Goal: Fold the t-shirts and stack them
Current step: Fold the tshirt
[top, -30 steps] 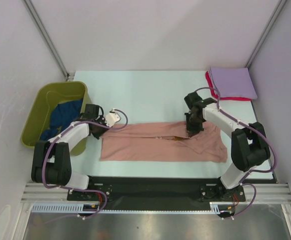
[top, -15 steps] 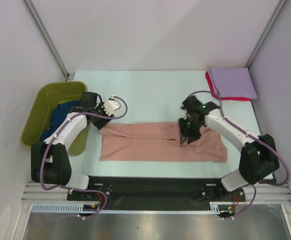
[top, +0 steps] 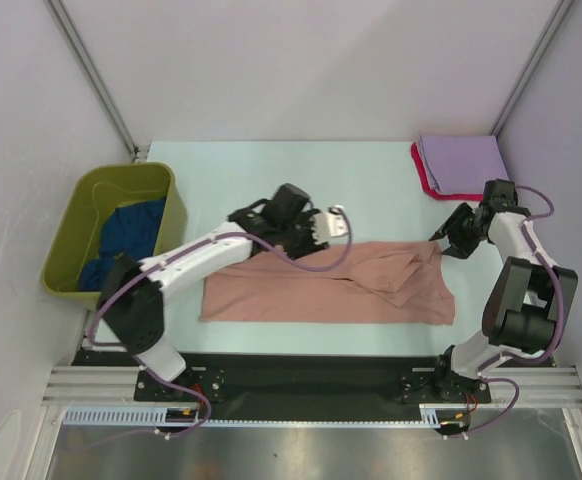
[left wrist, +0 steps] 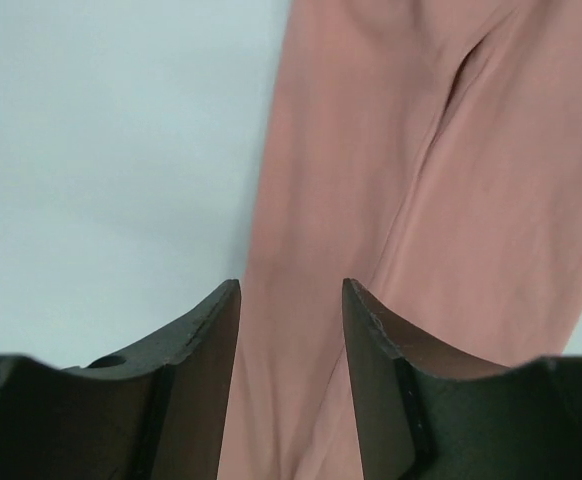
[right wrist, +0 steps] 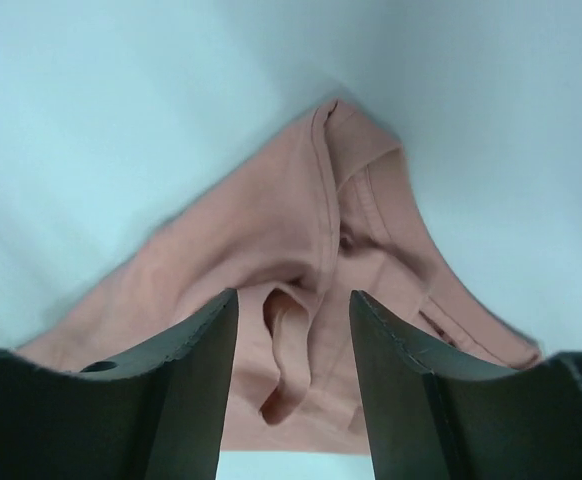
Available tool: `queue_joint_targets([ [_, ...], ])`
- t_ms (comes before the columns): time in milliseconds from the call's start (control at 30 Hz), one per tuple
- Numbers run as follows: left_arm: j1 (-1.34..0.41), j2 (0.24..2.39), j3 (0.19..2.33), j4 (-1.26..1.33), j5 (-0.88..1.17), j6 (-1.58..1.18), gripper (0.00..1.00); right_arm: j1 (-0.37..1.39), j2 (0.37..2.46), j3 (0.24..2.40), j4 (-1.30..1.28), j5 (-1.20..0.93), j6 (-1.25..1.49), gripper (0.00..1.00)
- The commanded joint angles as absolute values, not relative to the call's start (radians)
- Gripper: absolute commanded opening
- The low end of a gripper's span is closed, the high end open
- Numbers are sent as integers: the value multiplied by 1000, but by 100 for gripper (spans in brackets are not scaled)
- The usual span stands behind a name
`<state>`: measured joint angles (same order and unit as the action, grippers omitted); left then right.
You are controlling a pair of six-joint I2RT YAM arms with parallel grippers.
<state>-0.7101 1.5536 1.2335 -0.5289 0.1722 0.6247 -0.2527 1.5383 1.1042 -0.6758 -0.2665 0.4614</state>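
Note:
The salmon-pink t-shirt [top: 321,292] lies in a long strip across the table's front, rumpled at its right end. My left gripper [top: 299,238] hovers over the middle of the strip's far edge. Its jaws [left wrist: 291,290] stand open above the cloth and grip nothing. My right gripper [top: 450,241] is at the strip's right end, open [right wrist: 293,298], over the bunched collar corner [right wrist: 331,250]. The lavender t-shirt [top: 463,164] rests folded on the red t-shirt [top: 420,173] at the back right. The dark blue t-shirt [top: 123,236] is crumpled in the tub.
The olive-green tub [top: 83,205] stands at the left edge of the table. Grey walls close in the back and both sides. Bare pale table [top: 271,175] lies behind the pink strip.
Both grippers have opened and let go of the pink shirt. The left arm swung right from the strip's left end to its middle. The right arm moved out to the right end.

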Motion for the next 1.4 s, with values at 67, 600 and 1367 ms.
queue_joint_targets([
  [67,-924,1810,1459,-419,179,552,50,-264,1615,1057,-572,-386,506,55],
  [600,-1081,2200,1760,-340,321,434,46,-238,1640,963,-509,-434,535,52],
  [1367,-1028,2074,1708,-477,357,413,0,-227,1477,939,-653,-334,463,0],
])
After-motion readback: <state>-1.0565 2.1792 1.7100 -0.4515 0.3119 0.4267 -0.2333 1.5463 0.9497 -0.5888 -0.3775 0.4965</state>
